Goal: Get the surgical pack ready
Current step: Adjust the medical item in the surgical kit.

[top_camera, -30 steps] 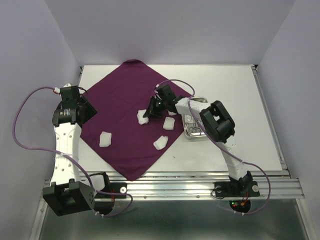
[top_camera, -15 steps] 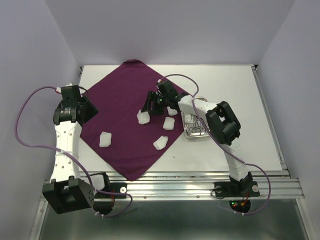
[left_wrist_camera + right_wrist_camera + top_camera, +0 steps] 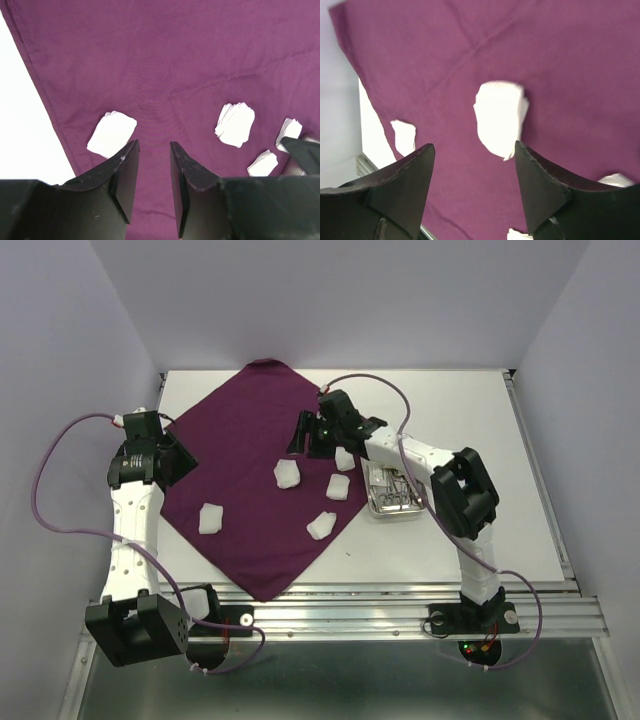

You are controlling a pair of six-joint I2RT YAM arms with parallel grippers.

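Right gripper (image 3: pixel 473 146) lifted off gauze pad (image 3: pixel 500 117) | jaws spread, empty | pad just beneath, on cloth (image 3: pixel 570 60)

Plain dark purple cloth (image 3: pixel 250 515), no pattern, beneath matte black fingers (image 3: pixel 540 187). White gauze pad (image 3: pixel 500 117) just ahead of them, between the two tips. Shiny silver tray (image 3: pixel 392 508) on white table (image 3: pixel 470 410), back behind the fingers. Purple cables (image 3: pixel 365 377) against pale lilac walls (image 3: pixel 300 300).
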